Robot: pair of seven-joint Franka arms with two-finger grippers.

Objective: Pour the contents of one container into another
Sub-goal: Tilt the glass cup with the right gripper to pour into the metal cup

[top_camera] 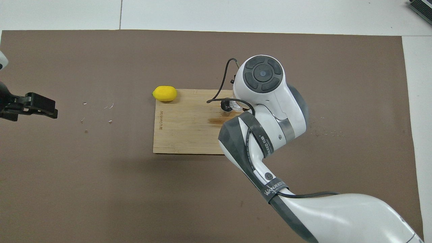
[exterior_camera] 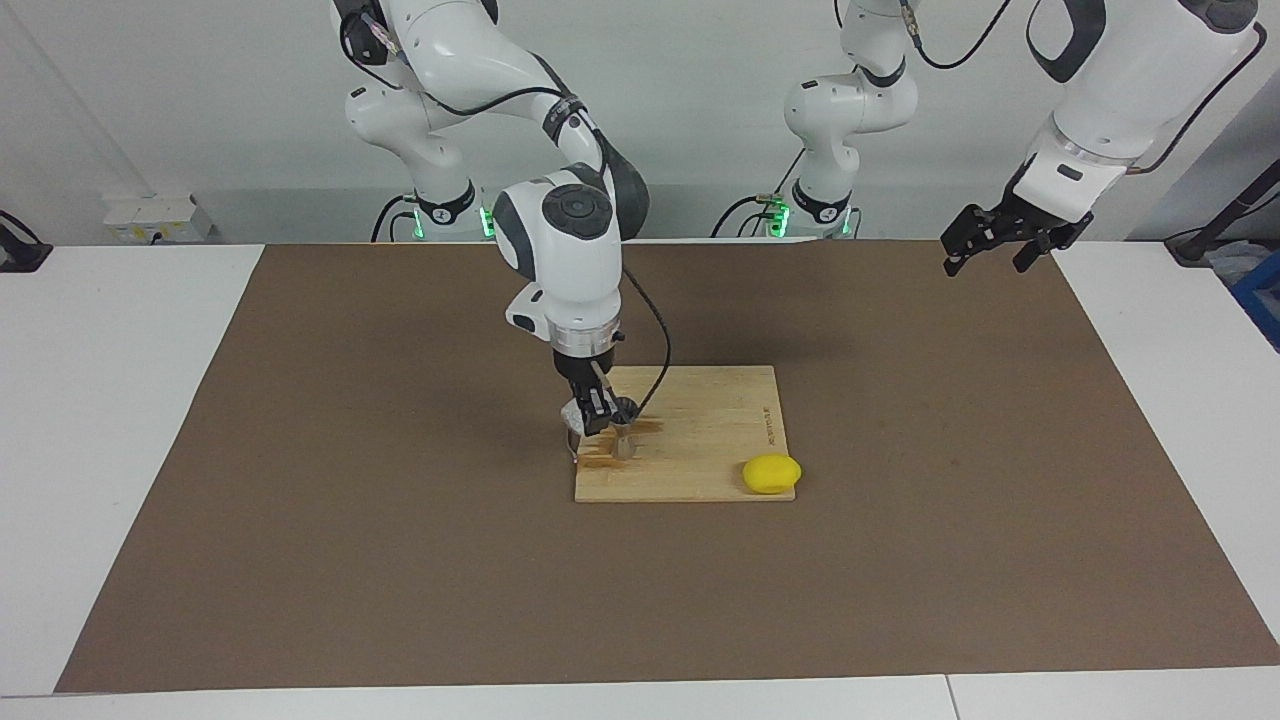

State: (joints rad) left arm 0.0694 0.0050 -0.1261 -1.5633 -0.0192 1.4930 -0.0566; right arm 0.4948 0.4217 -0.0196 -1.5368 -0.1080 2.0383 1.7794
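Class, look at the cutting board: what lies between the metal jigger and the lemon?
Nothing: between the jigger and the lemon there is only bare cutting board, clearest in the overhead view.

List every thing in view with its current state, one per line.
Glass tumbler: held by the right hand, beside the jigger's rim.
Jigger: upright on the cutting board.
Cutting board: flat, stained near the jigger.
Lemon: at the board's corner.
Right hand: shut on the tumbler.
Left hand: open, waiting.

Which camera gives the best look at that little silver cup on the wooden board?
The facing view: the jigger stands side-on there, its narrow waist visible beside the right tool. The overhead view shows only its round rim, partly under the arm.
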